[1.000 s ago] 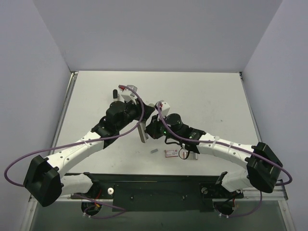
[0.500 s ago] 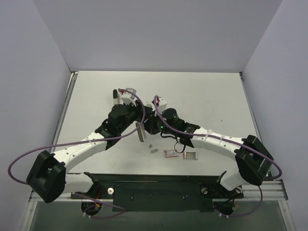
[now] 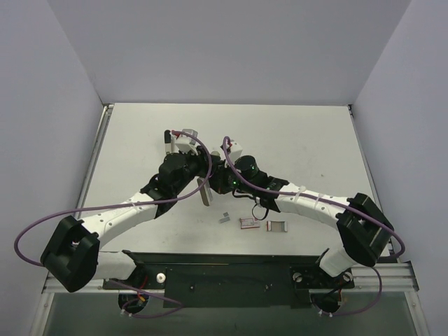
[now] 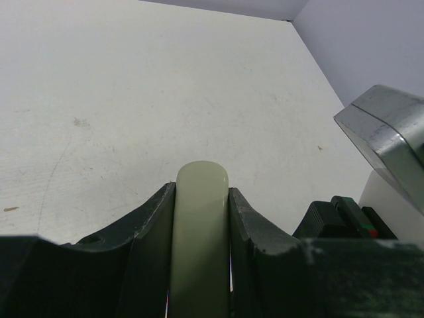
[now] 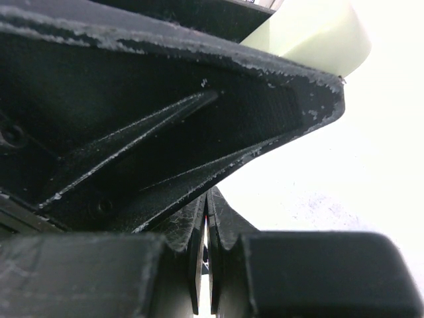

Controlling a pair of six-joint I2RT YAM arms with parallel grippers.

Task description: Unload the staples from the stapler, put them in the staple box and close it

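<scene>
While the left tool (image 3: 204,179) pinches the stapler (image 3: 204,194), the closed right tool (image 3: 218,183) flanks it.

on the white table (image 3: 140,140) in front of me, a red-pink box (image 3: 248,223) lies just beside a small clear-silver box (image 3: 278,226).

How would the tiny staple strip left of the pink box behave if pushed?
The staple strip looks tiny and lies flat on the table, so it is probably light and would skid when nudged. So low, it likely offers jaws little grip.
</scene>
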